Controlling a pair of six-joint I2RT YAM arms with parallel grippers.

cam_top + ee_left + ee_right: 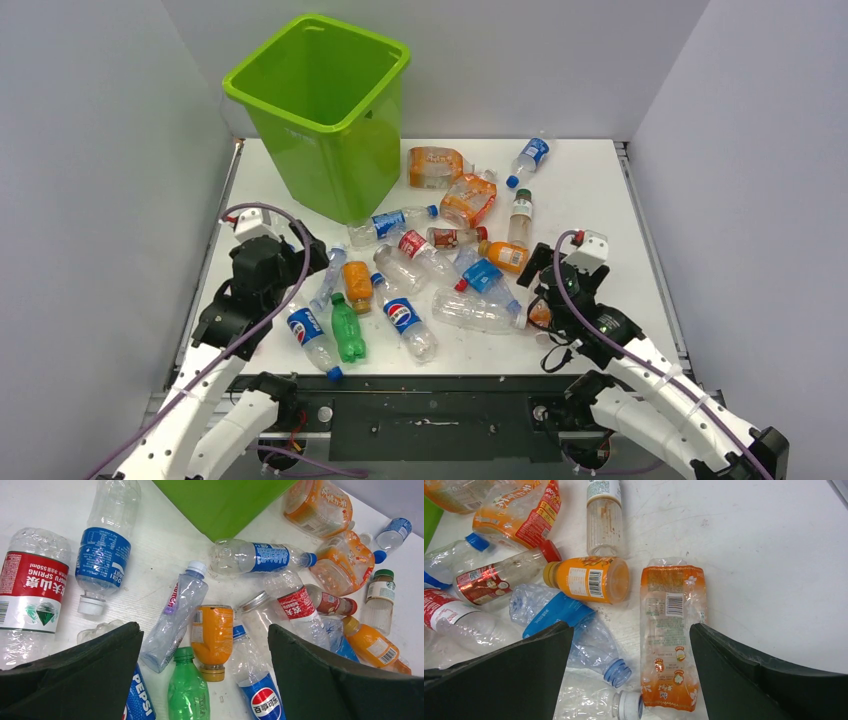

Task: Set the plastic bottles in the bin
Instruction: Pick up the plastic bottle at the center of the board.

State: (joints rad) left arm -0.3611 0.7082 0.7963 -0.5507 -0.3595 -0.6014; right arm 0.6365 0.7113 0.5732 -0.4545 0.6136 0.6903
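Left gripper (204,629): jaws wide, empty, orange bottle (212,635) below the gap, bin (220,505) beyond. Right gripper (631,627): jaws wide, empty, flattened bottle (672,640) beneath. Remaining plastic bottles (410,320) crowd the desk (749,555) ahead. Risk: closing likely catches a neighbour, or squeezes round plastic sideways.

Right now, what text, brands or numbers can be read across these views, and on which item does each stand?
"PEPSI": blue-label bottle, bottom left of the left wrist view.
"百事可乐": Pepsi-logo bottle.
"SPRING", "550ml": large red-label bottle.
Too small to read: barcode digits on the orange bottle and the flattened orange bottle; the remaining labels.
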